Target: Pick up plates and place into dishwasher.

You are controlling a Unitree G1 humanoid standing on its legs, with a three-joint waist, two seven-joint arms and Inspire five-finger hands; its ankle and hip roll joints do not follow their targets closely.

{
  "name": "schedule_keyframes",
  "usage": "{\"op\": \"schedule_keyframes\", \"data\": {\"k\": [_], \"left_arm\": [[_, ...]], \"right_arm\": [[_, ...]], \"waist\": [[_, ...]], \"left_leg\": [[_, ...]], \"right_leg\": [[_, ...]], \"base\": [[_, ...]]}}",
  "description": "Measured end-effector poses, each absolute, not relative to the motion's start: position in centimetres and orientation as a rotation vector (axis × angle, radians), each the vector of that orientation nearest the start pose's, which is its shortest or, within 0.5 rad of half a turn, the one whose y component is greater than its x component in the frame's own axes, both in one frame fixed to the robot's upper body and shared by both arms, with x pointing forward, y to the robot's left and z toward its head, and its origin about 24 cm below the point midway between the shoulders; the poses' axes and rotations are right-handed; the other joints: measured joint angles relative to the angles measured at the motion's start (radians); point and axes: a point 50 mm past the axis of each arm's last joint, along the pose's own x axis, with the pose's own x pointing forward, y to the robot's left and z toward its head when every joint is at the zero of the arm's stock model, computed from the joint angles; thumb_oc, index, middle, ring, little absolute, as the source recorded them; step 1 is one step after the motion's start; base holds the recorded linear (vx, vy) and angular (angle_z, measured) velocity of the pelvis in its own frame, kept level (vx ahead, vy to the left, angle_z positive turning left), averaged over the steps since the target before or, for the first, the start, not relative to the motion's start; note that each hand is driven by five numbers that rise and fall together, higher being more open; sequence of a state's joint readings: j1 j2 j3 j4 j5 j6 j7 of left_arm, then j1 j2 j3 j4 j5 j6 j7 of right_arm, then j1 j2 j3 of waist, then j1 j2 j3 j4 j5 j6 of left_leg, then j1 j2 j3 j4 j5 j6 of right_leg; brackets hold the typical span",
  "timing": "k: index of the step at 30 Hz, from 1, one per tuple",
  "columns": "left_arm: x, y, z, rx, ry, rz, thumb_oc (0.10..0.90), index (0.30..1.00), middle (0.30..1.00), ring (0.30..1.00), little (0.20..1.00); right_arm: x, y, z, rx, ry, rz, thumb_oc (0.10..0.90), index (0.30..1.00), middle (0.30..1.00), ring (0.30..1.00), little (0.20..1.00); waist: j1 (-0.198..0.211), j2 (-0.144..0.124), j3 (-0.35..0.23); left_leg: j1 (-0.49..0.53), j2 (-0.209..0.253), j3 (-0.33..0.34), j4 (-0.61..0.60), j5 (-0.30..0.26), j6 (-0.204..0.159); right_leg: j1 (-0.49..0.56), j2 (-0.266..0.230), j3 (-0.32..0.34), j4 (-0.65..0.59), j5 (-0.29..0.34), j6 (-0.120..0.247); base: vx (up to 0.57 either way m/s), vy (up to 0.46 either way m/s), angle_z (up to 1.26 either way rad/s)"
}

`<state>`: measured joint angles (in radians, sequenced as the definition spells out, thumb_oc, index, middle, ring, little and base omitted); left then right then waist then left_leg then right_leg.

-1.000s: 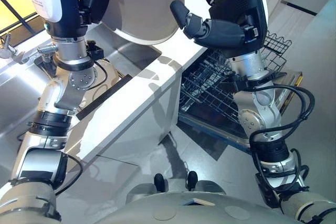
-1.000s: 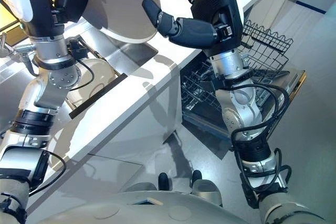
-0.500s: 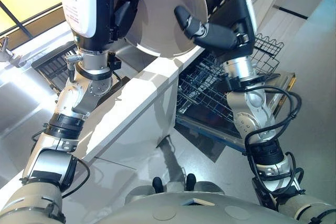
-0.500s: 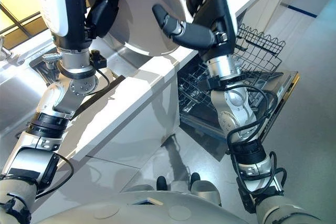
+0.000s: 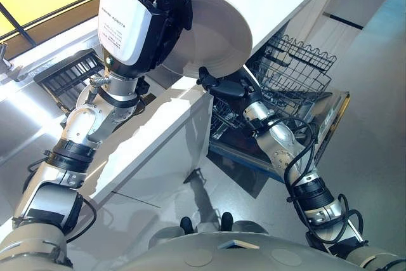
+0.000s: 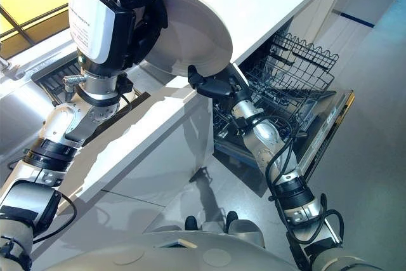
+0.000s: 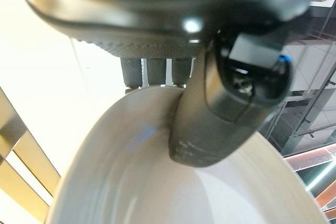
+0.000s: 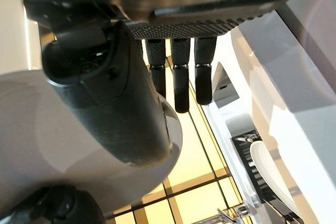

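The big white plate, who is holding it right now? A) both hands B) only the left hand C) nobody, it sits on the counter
B: the plate is up above the counter, the left hand curled over its rim and the right hand closing on its lower edge.

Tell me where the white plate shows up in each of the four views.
Left eye view: plate upper centre, between both hands.
Right eye view: plate upper centre-left.
Left wrist view: plate lower half.
Right wrist view: plate at left.
Shared landmark: the left hand gripping its rim.
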<state>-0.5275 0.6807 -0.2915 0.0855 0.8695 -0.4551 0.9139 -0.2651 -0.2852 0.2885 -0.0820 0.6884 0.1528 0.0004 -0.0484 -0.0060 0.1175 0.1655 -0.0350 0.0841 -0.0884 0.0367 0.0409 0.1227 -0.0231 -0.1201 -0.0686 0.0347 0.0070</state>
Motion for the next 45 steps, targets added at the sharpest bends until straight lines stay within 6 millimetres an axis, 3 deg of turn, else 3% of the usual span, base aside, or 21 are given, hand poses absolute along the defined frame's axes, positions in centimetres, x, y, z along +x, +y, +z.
{"op": "schedule_keyframes", "data": {"k": [8,18,19,21,22,33,45], "left_arm": [[28.2,15.8,19.8,1.075,-1.390,0.230,0.100,0.300,0.300,0.300,0.200],[27.8,16.0,16.4,1.070,-1.201,0.164,0.100,0.300,0.300,0.300,0.200],[27.8,16.0,16.3,1.064,-1.185,0.158,0.100,0.300,0.300,0.300,0.200],[27.8,16.0,16.0,1.035,-1.144,0.163,0.100,0.300,0.300,0.300,0.200],[27.8,16.1,15.8,1.020,-1.122,0.164,0.100,0.300,0.300,0.300,0.200],[28.2,17.8,14.1,1.014,-0.948,0.214,0.100,0.300,0.300,0.300,0.200],[28.3,17.9,13.8,1.024,-0.927,0.207,0.100,0.300,0.300,0.300,0.200]], "right_arm": [[28.5,-10.6,9.9,0.326,-0.010,0.422,0.100,0.300,0.300,0.300,0.200],[27.4,-11.4,7.0,0.287,0.078,0.390,0.100,0.300,0.300,0.300,0.200],[27.3,-11.5,6.9,0.282,0.079,0.387,0.245,0.425,0.425,0.425,0.345],[27.2,-11.6,6.8,0.275,0.070,0.380,0.720,0.832,0.832,0.832,0.820],[27.2,-11.7,6.7,0.272,0.070,0.379,0.800,0.900,0.900,0.900,0.900],[27.5,-13.5,8.2,0.285,-0.070,0.312,0.800,0.900,0.900,0.900,0.900],[27.4,-13.2,8.7,0.332,-0.078,0.352,0.800,0.900,0.900,0.900,0.900]], "waist": [[-0.001,0.000,0.000],[0.001,0.001,0.000],[0.002,0.002,0.000],[0.002,0.004,0.000],[0.002,0.004,0.000],[0.028,0.011,0.000],[0.030,0.011,0.001]], "left_leg": [[0.004,0.000,0.002,0.000,0.000,0.000],[0.007,0.001,0.005,0.000,0.000,0.000],[0.007,0.002,0.005,0.000,0.000,0.000],[0.007,0.001,0.004,0.000,0.000,0.000],[0.007,0.001,0.004,0.000,0.000,0.000],[0.007,0.001,-0.005,0.000,0.001,0.000],[0.007,0.001,-0.013,0.000,0.002,0.000]], "right_leg": [[0.003,0.000,-0.001,-0.002,0.000,0.000],[0.004,-0.003,0.000,-0.001,0.000,0.000],[0.004,-0.003,-0.001,-0.001,0.000,0.000],[0.005,-0.004,-0.002,-0.001,0.000,0.000],[0.006,-0.004,-0.002,-0.001,0.000,0.000],[0.010,-0.006,-0.012,-0.002,0.000,0.000],[0.014,-0.007,-0.028,-0.004,0.000,0.000]], "base": [[0.03,-0.008,0.00],[0.00,0.000,0.00],[0.00,0.000,0.00],[0.00,0.000,0.00],[0.00,0.000,0.00],[0.00,-0.001,0.02],[0.00,0.000,0.01]]}}
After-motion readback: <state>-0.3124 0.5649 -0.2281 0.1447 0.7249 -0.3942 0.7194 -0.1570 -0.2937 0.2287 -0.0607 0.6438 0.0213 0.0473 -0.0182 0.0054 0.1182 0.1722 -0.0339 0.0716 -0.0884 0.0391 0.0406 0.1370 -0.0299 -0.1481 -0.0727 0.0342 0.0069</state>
